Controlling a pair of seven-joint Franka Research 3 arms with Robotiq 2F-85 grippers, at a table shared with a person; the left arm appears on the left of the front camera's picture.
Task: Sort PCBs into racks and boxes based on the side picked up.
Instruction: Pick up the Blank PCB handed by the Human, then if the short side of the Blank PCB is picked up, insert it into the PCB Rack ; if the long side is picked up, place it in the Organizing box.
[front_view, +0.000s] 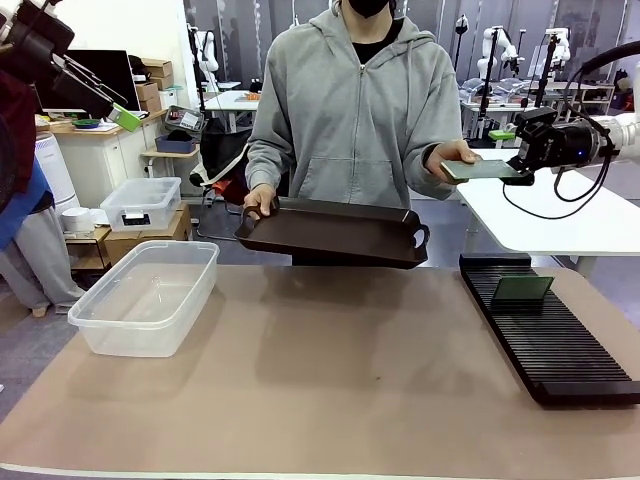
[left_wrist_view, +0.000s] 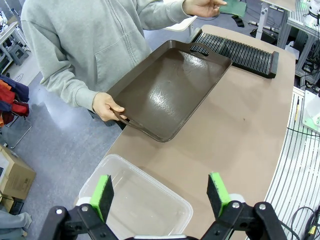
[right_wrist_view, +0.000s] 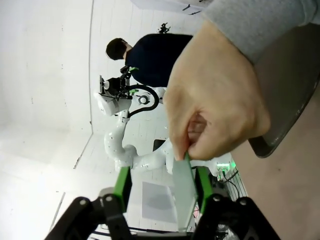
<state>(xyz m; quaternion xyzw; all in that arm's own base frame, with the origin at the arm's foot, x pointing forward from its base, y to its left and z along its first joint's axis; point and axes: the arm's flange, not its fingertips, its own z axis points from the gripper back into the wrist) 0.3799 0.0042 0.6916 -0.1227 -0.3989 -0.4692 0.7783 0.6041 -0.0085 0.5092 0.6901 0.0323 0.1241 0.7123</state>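
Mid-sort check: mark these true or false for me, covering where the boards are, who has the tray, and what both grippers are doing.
1. A board stands in the black rack. True.
2. A board lies in the clear tub. False: no board is in it.
3. The person holds the brown tray with both hands. False: one hand grips it, while the other hand holds out a second board.
4. The left gripper is open. True.
5. The right gripper is clamped on that second board. False: its fingers stand apart, with the board between them.
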